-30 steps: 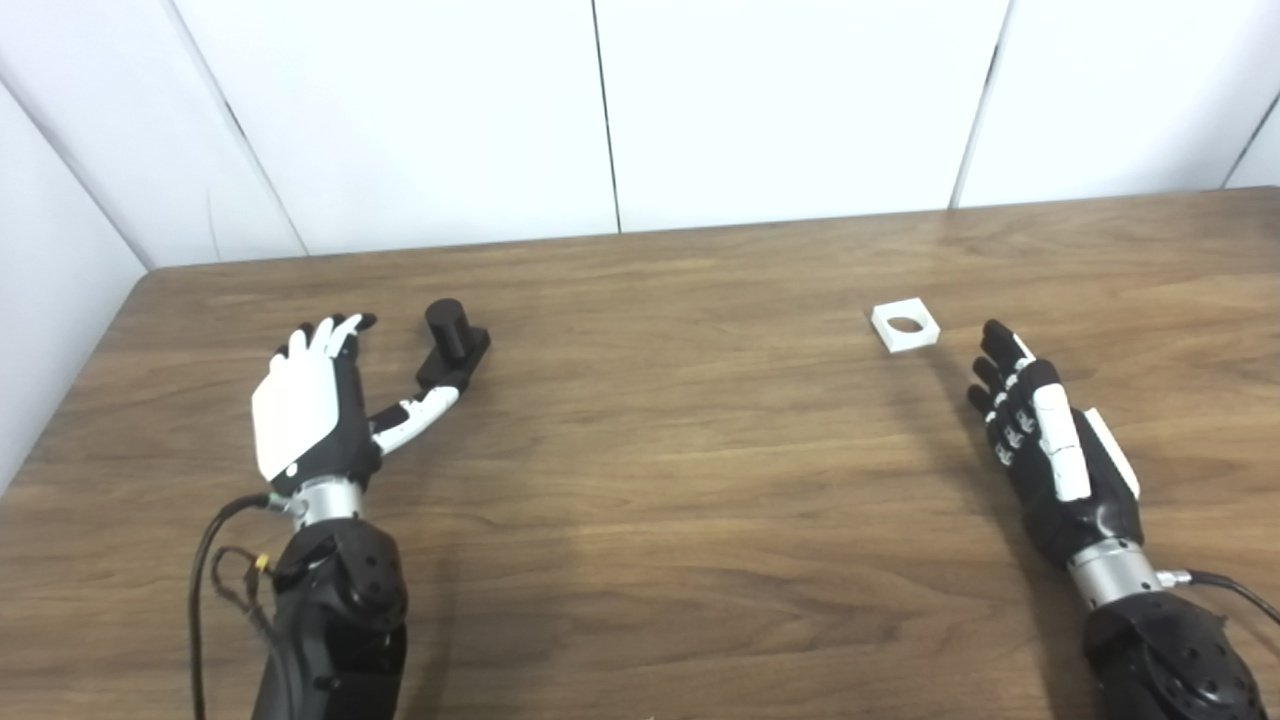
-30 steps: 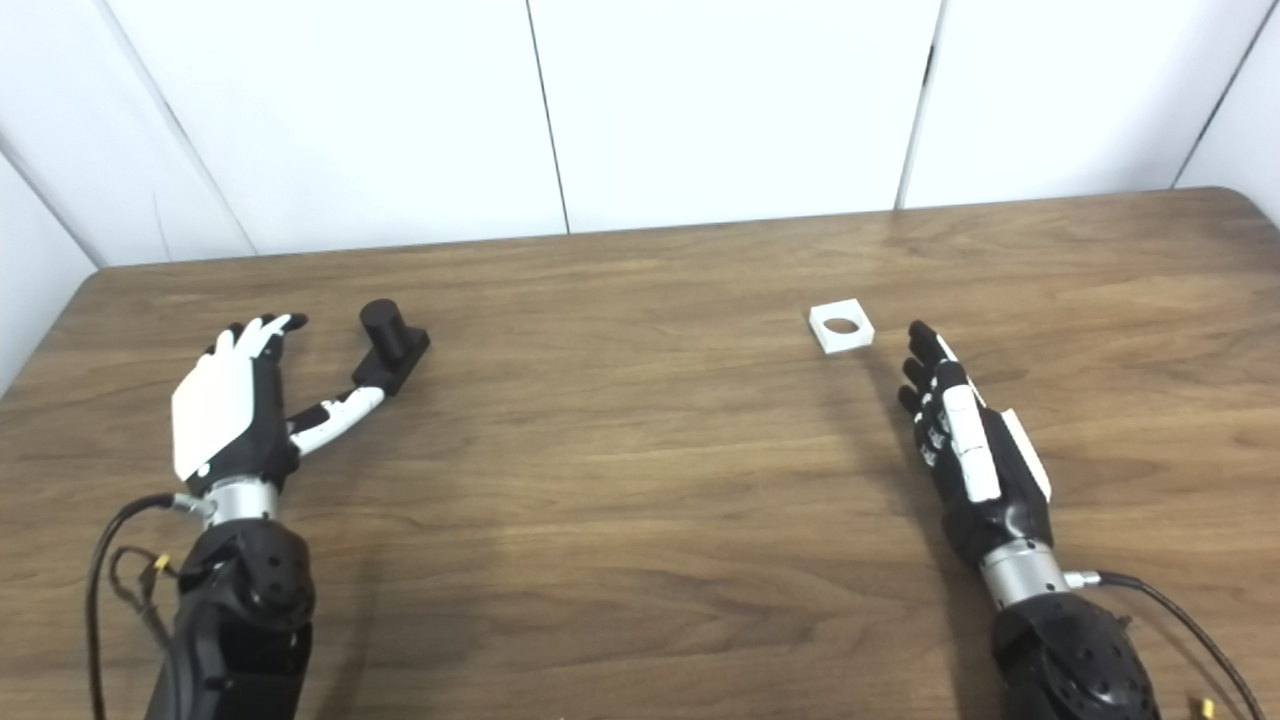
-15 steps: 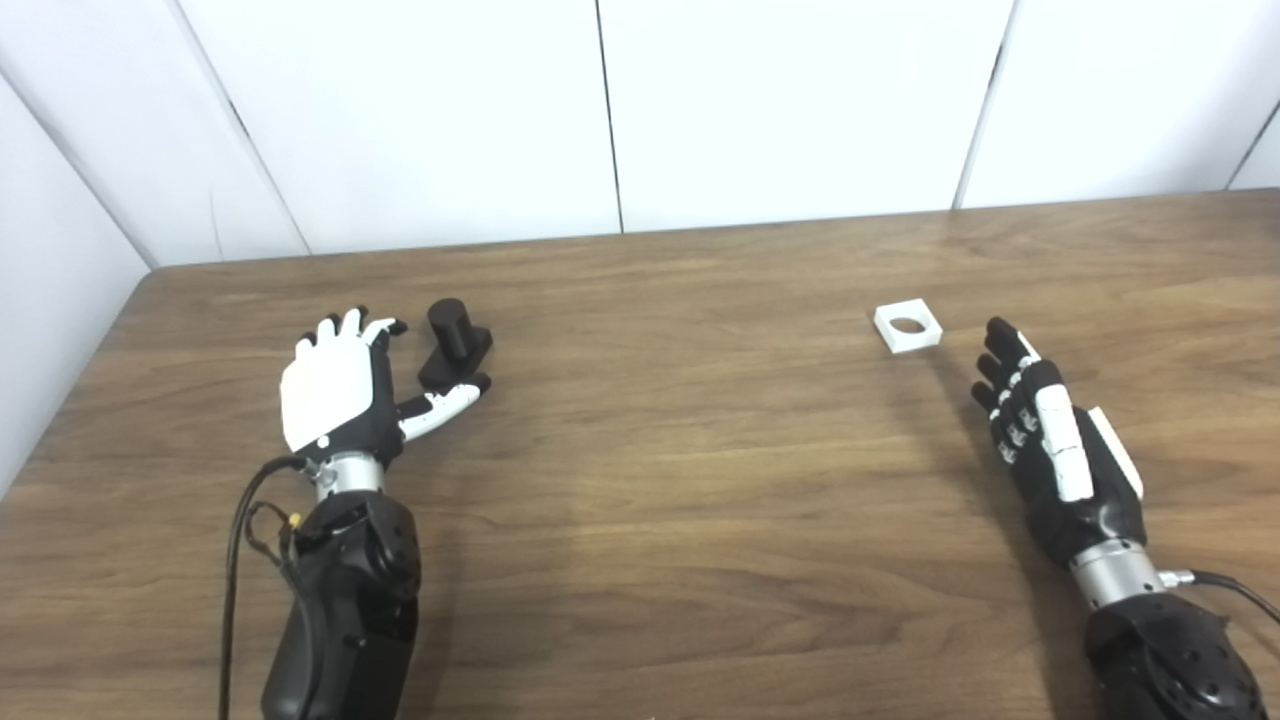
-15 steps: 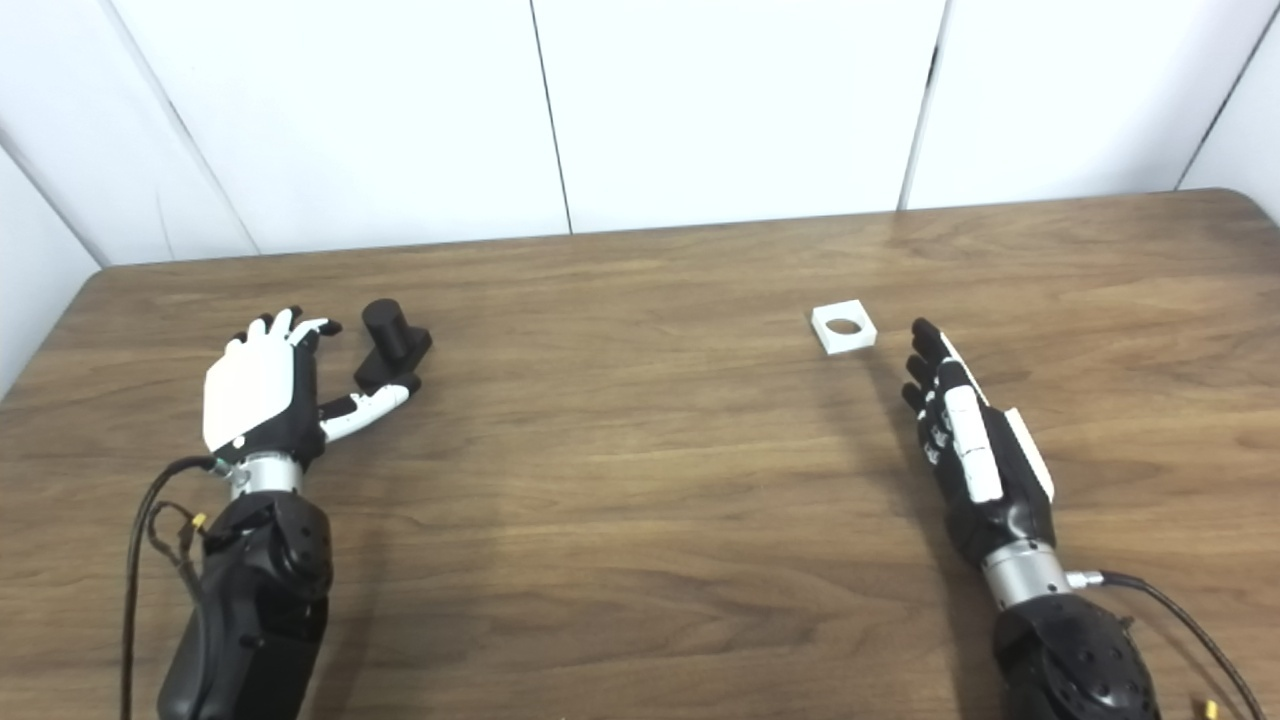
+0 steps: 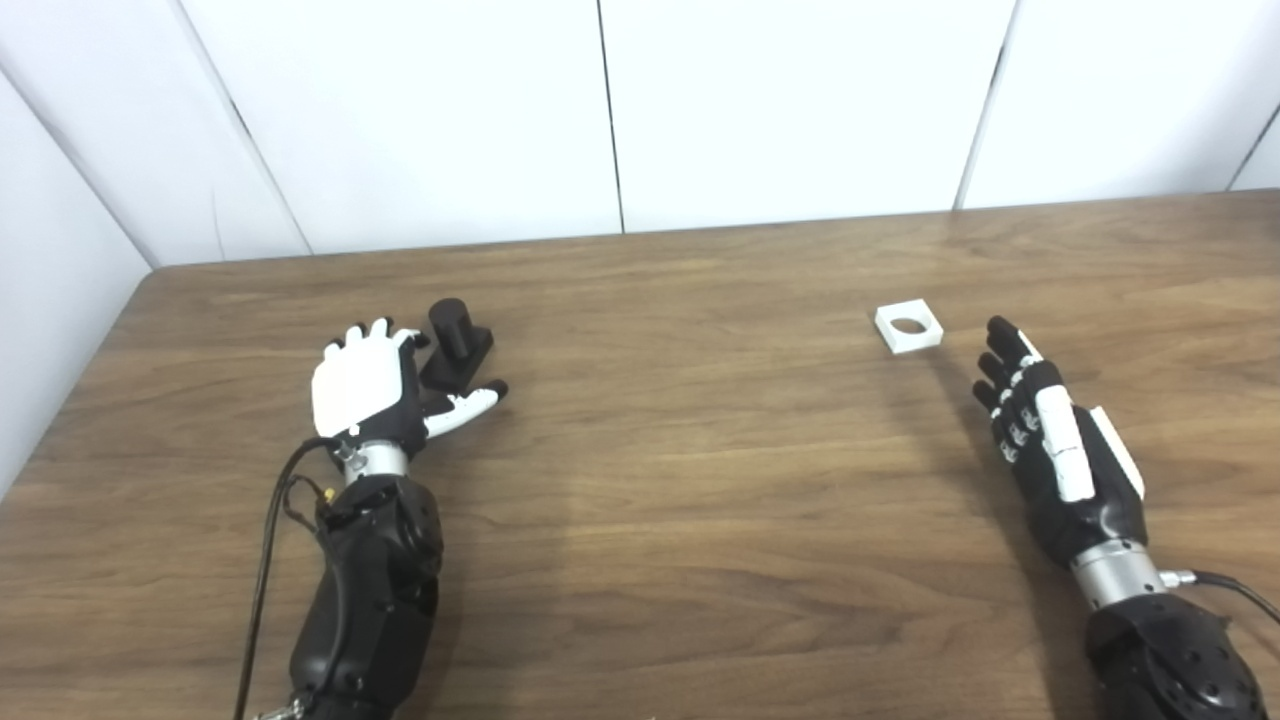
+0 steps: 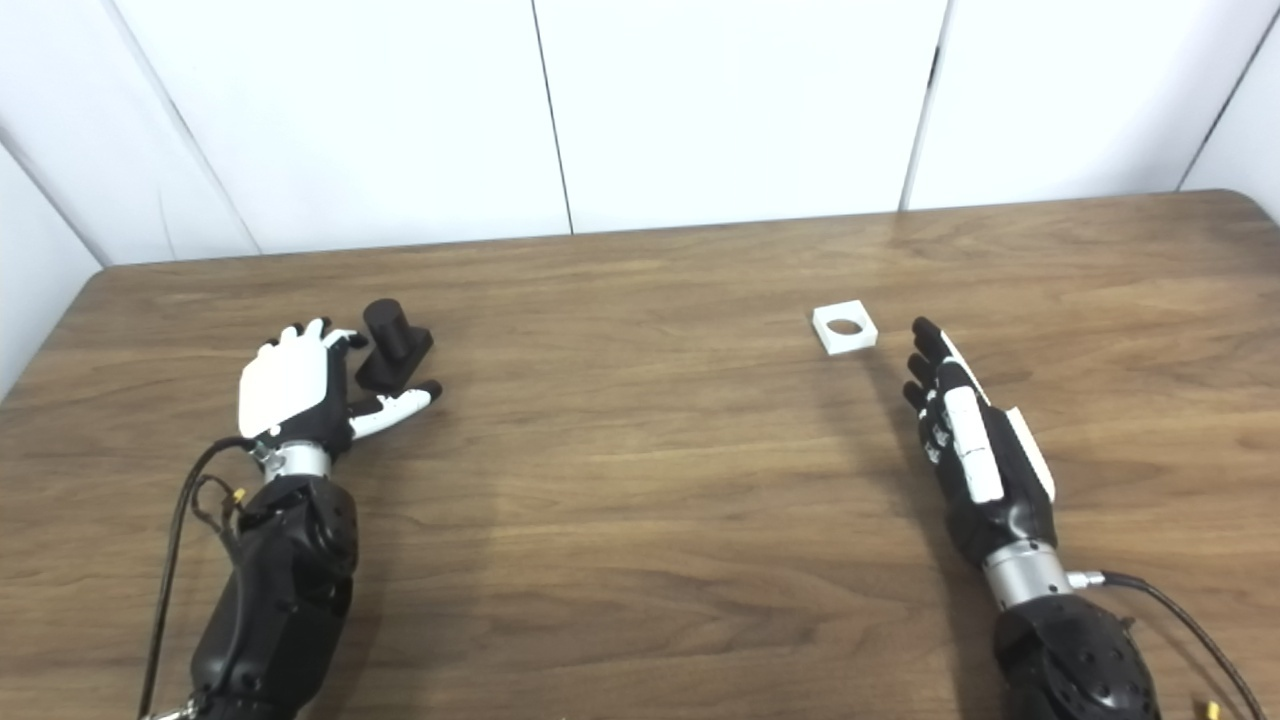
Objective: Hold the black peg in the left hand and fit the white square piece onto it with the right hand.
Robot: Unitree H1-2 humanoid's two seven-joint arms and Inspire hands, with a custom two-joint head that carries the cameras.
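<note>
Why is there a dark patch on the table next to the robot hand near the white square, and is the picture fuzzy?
Left eye view: the right robot hand casts a soft shadow on the table, running toward the white square piece. Right eye view: same shadow; the black peg beside the left robot hand looks slightly soft, its dark details hard to make out.

— What do you count out there?
— I see one black peg (image 5: 456, 338) and one white square piece (image 5: 908, 328) on one table (image 5: 680, 470).
— And hands?
— I count two: one left hand (image 5: 370, 390), one right hand (image 5: 1050, 440). I find nothing else to tally.
</note>
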